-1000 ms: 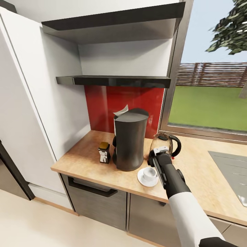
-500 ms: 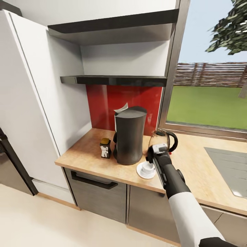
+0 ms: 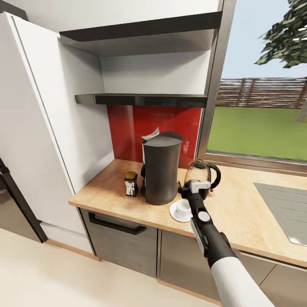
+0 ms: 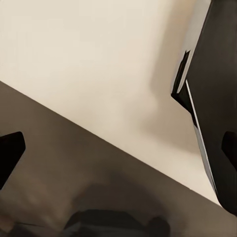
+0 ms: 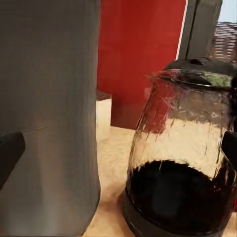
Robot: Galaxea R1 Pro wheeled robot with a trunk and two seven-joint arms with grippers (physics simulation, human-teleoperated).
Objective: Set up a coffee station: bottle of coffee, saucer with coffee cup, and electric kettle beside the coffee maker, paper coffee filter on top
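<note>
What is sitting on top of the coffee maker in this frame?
A white paper coffee filter pokes up from the back left of the coffee maker top. The machine's slanted lid covers the filter's lower part, so how it rests cannot be seen.

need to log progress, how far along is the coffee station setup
It looks essentially done: the paper coffee filter tops the coffee maker, with the bottle of coffee, the coffee cup on its saucer, and the electric kettle beside it. The right gripper sits open at the kettle.

Window [image 3: 260,115], red backsplash [image 3: 132,128], cabinets [image 3: 123,247]
</note>
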